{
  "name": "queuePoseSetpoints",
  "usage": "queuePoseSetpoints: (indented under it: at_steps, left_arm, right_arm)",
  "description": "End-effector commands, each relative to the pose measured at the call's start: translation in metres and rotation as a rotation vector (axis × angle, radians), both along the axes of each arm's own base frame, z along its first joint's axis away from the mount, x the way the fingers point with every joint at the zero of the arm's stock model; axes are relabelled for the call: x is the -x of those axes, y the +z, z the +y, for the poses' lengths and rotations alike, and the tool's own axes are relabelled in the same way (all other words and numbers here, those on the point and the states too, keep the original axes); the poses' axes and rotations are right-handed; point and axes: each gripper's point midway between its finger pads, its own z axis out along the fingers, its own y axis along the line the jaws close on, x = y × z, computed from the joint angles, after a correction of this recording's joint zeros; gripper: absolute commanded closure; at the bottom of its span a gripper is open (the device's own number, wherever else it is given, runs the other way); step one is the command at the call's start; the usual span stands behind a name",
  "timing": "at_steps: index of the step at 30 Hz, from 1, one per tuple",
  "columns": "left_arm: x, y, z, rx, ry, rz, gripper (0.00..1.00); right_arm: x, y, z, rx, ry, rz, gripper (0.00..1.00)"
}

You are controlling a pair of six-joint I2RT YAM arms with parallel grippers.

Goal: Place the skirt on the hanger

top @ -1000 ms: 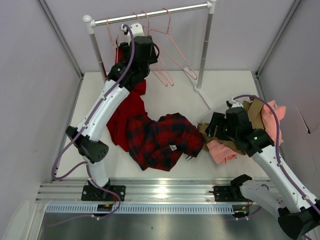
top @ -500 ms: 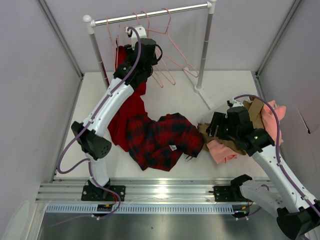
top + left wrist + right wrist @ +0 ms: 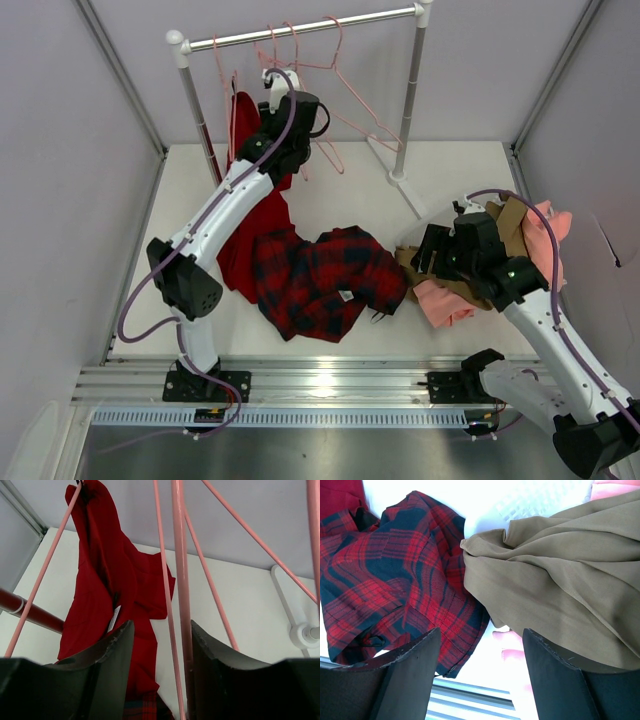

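Note:
The red and navy plaid skirt [image 3: 320, 280] lies crumpled on the table near the front; it also shows in the right wrist view [image 3: 385, 575]. Several pale-pink hangers [image 3: 345, 110] hang on the rack rail at the back. My left gripper [image 3: 280, 92] is raised among them. In the left wrist view it [image 3: 162, 645] is open, with two thin pink hanger bars [image 3: 180, 580] running between the jaws, one against the right finger. My right gripper [image 3: 430, 250] is open and empty [image 3: 481, 632], hovering over the skirt's right edge and a tan garment [image 3: 555, 585].
A plain red garment [image 3: 250, 225] hangs from the rack's left end down onto the table, also seen from the left wrist [image 3: 110, 580]. Tan and pink clothes [image 3: 520, 240] are piled at the right. The rack's right post and foot [image 3: 405, 150] stand at the back.
My left gripper has come down, pushing in among the hangers, which have swung. The right arm and the skirt have not moved.

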Motion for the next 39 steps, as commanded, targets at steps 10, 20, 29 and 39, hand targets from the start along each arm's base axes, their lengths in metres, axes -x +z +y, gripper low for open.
queuePoseSetpoints:
  at_steps: [10, 20, 29, 39]
  left_arm:
    - [0.018, 0.041, 0.024, 0.016, 0.044, -0.085, 0.56]
    - [0.025, 0.039, 0.036, -0.013, 0.079, -0.093, 0.57]
    - [0.026, 0.036, 0.027, 0.013, 0.029, -0.084, 0.71]
    - [0.030, 0.039, 0.026, 0.020, -0.003, -0.091, 0.88]
  right_arm:
    - [-0.002, 0.000, 0.005, -0.020, 0.012, -0.001, 0.28]
    - [-0.001, -0.001, 0.011, -0.039, 0.037, 0.013, 0.28]
    - [0.001, 0.000, 0.011, -0.047, 0.031, 0.015, 0.28]
    - [0.000, 0.002, 0.014, -0.060, 0.041, 0.014, 0.29]
